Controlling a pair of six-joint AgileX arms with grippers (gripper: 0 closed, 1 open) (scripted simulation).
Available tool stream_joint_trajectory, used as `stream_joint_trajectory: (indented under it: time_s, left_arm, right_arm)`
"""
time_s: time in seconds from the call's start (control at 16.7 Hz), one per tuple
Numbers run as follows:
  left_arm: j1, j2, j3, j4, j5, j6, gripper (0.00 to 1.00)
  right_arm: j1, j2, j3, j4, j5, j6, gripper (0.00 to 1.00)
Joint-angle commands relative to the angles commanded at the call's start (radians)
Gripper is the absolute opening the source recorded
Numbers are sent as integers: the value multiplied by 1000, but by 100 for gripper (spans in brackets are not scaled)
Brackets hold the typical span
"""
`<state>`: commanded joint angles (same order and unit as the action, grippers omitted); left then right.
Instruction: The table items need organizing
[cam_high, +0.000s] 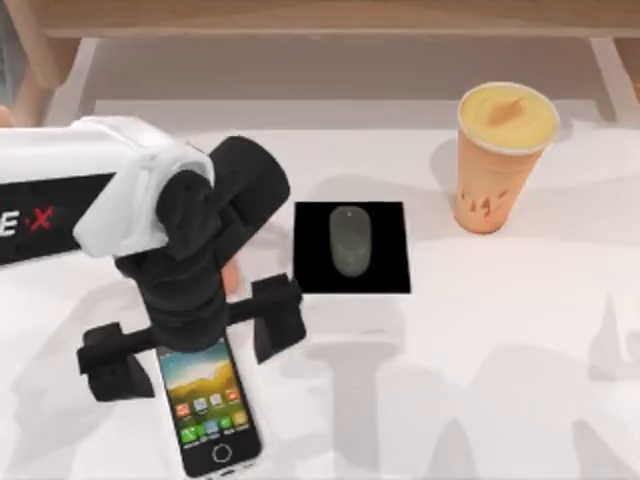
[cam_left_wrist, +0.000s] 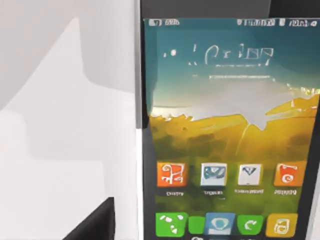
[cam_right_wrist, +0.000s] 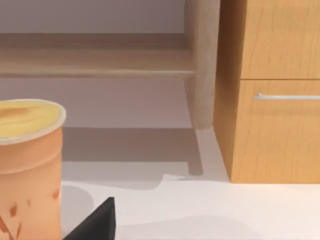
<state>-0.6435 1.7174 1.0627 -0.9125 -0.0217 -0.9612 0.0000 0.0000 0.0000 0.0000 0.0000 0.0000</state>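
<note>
My left gripper (cam_high: 195, 342) hangs open over the top end of the smartphone (cam_high: 207, 410), one finger to each side and well apart from its edges. The left wrist view has the phone's icon screen (cam_left_wrist: 225, 135) close beneath it. The phone lies flat near the front left of the table (cam_high: 500, 350). A dark grey mouse (cam_high: 351, 241) rests on the black pad (cam_high: 385, 275) at the centre. The orange cup of yellow drink (cam_high: 503, 155) stands upright at the back right and appears close up in the right wrist view (cam_right_wrist: 27, 165). My right gripper stays parked near it.
A salmon-pink sliver (cam_high: 230, 275) peeks out beside the left arm's wrist. Behind the table the right wrist view shows a wooden leg (cam_right_wrist: 202, 65) and a wooden cabinet with a drawer handle (cam_right_wrist: 280, 96). Bare white table lies at the front right.
</note>
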Motion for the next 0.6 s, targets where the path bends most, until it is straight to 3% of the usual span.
stream_joint_trajectory:
  time_s: [0.6]
  left_arm:
    - [26,110,-124,232,0,28,100]
  right_arm:
    - [0,0,0,0,0,0,100]
